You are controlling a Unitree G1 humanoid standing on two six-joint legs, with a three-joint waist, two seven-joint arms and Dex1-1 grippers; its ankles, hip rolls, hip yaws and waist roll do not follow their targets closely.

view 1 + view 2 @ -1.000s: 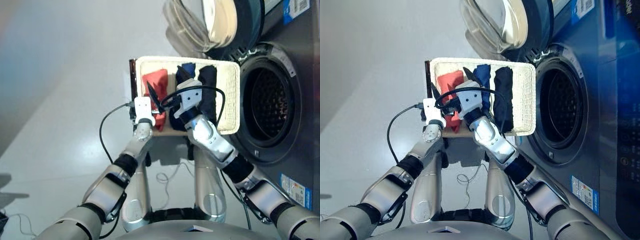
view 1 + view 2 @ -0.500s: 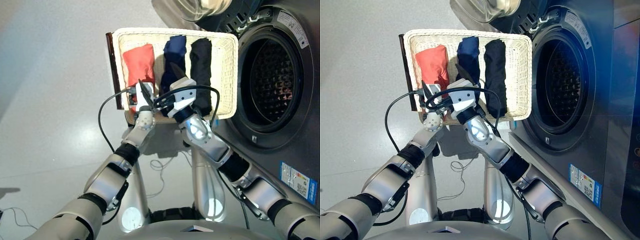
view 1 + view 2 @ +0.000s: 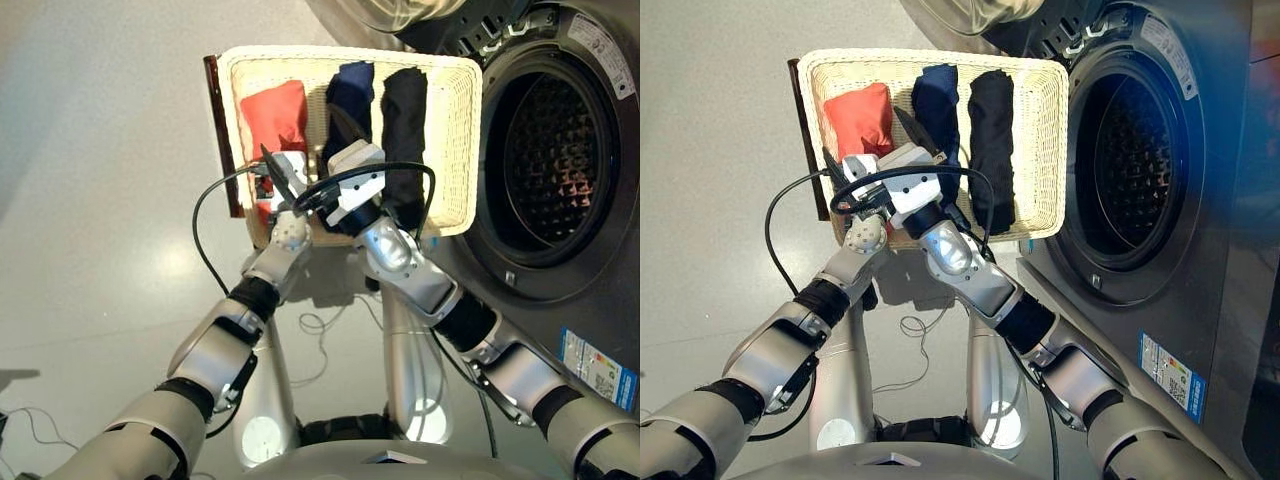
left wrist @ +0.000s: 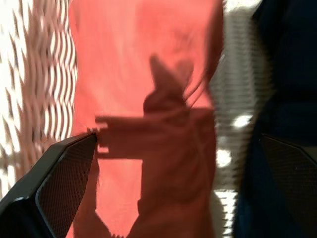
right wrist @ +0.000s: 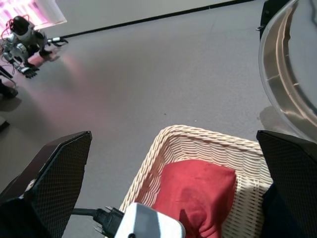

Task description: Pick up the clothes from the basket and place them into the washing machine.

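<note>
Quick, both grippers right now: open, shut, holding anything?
Left gripper: open, empty, above the coral-red bundle.
Right gripper: open, empty, above the basket.

A grey floor (image 5: 148, 69) spreads far beyond the claws. On it, well away at the far edge, stands a small robot figure (image 5: 22, 37) under pink light.

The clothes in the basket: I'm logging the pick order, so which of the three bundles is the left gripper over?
The coral-red bundle, leftmost in the basket. The open left gripper looks straight down on it; the navy bundle and black bundle lie further right.
</note>
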